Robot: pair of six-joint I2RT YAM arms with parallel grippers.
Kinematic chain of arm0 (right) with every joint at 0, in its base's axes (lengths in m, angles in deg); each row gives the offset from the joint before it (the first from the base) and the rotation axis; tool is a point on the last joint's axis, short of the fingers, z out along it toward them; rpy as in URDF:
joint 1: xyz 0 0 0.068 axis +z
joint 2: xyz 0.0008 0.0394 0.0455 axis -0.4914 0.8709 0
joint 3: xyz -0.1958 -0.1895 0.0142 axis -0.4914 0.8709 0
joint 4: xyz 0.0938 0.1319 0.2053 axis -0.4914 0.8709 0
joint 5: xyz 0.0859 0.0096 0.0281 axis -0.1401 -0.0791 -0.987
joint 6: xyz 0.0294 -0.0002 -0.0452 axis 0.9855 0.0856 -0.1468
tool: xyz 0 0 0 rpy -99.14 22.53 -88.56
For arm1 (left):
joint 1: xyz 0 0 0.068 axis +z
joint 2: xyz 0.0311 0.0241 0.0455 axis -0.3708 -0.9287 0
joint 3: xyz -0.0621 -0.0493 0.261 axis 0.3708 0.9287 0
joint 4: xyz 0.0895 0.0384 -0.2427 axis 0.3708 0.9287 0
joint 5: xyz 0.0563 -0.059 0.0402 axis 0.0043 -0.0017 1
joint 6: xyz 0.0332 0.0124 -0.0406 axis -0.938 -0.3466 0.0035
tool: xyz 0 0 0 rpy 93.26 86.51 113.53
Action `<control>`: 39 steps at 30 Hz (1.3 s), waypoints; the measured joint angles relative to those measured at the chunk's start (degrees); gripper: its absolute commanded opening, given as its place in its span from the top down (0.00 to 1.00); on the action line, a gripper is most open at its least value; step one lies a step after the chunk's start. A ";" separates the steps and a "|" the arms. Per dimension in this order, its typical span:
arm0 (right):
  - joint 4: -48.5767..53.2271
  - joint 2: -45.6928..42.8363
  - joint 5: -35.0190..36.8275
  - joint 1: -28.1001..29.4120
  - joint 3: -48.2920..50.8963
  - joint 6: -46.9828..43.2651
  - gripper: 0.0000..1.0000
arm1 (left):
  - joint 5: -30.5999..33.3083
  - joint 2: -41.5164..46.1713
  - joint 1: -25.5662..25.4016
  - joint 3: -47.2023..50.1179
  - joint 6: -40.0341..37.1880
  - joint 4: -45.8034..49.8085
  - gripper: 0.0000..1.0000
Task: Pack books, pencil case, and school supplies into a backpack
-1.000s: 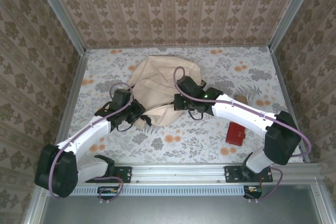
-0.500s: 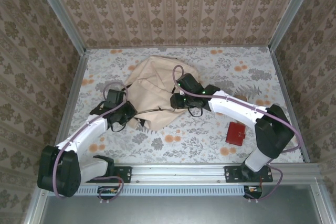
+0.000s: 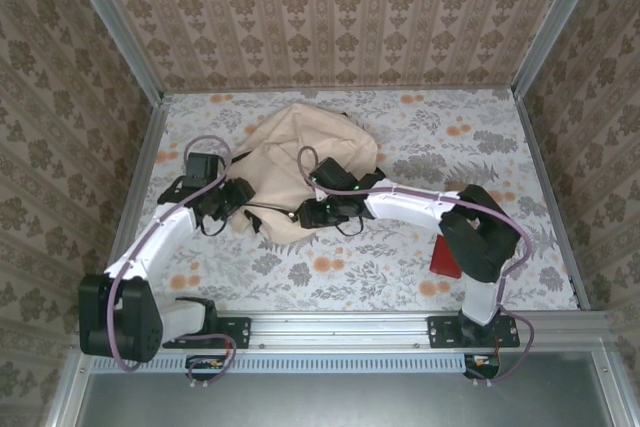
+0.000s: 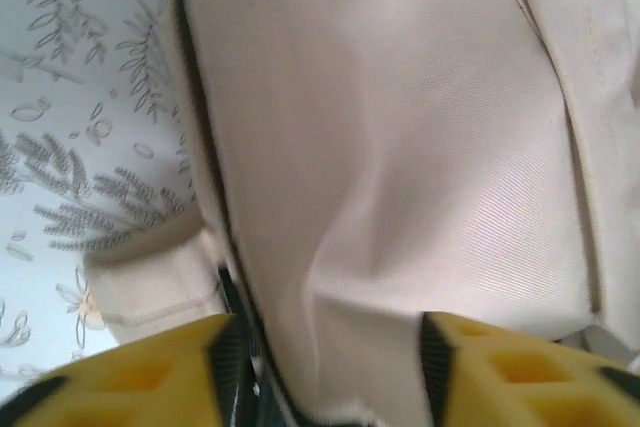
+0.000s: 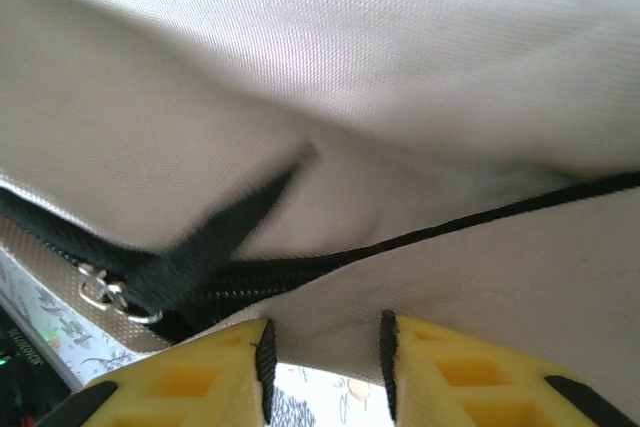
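Where my right elbow folds low over the near tabletop point(image 3: 330, 269), a red pouch point(image 3: 443, 257) peeks out beside it. Farther on, both arms bend inward to the cream backpack point(image 3: 300, 142). My left gripper point(image 4: 328, 347) stands apart astride its fabric, and my right gripper point(image 5: 322, 347) is slightly apart below its zipper point(image 5: 250, 282).

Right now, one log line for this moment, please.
backpack: slumped on table | left gripper: open, backpack cloth between fingers | right gripper: open at zipper edge | red pouch: on table, outside backpack

Backpack point(image 3: 296, 150) cream-beige, black zipper point(image 5: 262, 278); table point(image 3: 470, 152) white with grey-orange floral print; pouch point(image 3: 441, 260) red.
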 measured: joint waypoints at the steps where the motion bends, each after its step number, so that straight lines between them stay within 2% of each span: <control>1: -0.85 1.11 0.00 0.37 -0.20 0.22 0.68 | 0.13 1.62 -0.13 0.02 0.59 1.27 0.38; 3: -2.60 2.64 0.22 1.01 -0.24 0.79 0.68 | 0.33 5.09 -0.96 0.31 2.05 2.78 0.37; 7: -6.32 3.56 0.42 1.62 0.11 2.05 0.66 | 0.02 10.86 -5.92 2.67 6.71 3.41 0.34; 10: -9.40 3.56 0.44 1.68 0.94 3.08 0.63 | -0.61 11.43 -10.21 5.05 10.75 2.19 0.34; 13: -11.61 3.54 0.39 1.68 1.99 3.52 0.58 | -1.03 9.22 -12.31 6.45 13.84 0.11 0.34; 20: -14.40 1.68 0.15 1.68 5.35 3.72 0.53 | -1.66 1.40 -12.85 6.56 17.99 -7.56 0.41; 29: -14.95 -4.68 -0.74 1.55 10.32 3.48 0.53 | 0.22 0.35 -13.16 8.28 22.60 -10.75 0.65; 35: -14.62 -8.31 -3.98 0.48 10.23 2.32 0.46 | 0.83 0.48 -13.16 10.54 23.21 -11.37 0.67; 39: -11.65 -6.80 -6.73 -0.46 5.95 -0.90 0.40 | 1.22 1.68 -13.16 11.54 23.37 -11.37 0.66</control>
